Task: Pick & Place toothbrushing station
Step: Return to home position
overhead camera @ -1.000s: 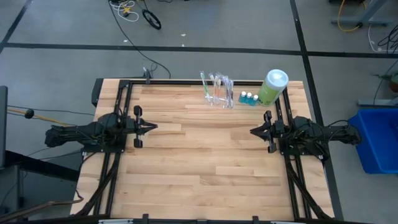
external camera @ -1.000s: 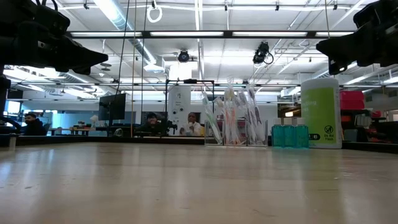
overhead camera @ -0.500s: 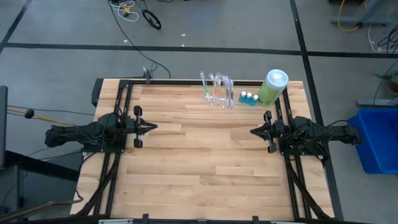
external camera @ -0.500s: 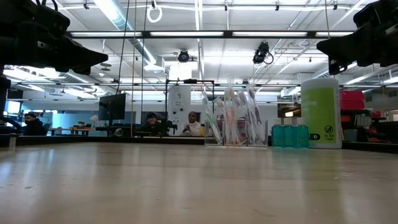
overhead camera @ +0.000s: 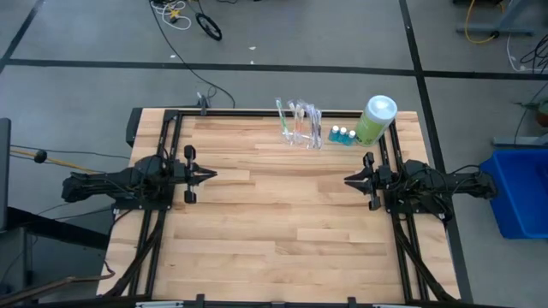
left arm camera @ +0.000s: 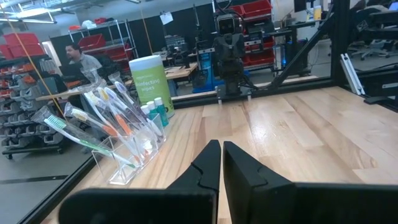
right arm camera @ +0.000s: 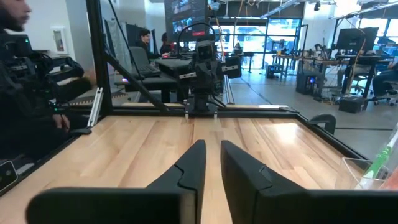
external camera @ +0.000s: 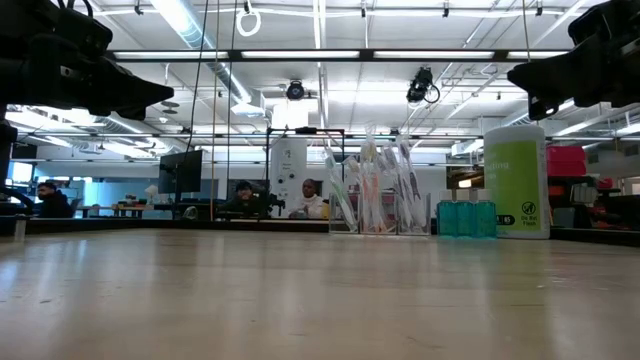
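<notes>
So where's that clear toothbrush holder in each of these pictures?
High view: the clear toothbrush holder stands mid-way along the table's far edge, left of the green bottle.
Low view: holder just right of centre, the bottle to its right.
Left wrist view: holder close by, the bottle behind it.
Right wrist view: only a corner at the picture's edge; no bottle.

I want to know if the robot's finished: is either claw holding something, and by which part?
Nothing is held. The left claw and the right claw are both empty, well apart from the see-through plastic toothbrush rack.
</notes>
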You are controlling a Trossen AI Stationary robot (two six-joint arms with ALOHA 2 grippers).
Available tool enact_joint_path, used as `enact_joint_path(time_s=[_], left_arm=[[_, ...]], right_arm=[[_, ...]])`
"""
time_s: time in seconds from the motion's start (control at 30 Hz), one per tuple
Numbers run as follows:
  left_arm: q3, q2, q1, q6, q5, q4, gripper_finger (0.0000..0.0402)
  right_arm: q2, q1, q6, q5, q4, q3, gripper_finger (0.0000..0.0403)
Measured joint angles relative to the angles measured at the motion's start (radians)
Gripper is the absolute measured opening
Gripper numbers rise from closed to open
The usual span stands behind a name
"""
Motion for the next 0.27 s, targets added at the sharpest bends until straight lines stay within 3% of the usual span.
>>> enact_joint_path(time_s=[0.27], left_arm=[[0.000, 0.000, 0.000, 0.000, 0.000, 0.000, 0.0016]], right_arm=[[0.000, 0.000, 0.000, 0.000, 0.000, 0.000, 0.0077]])
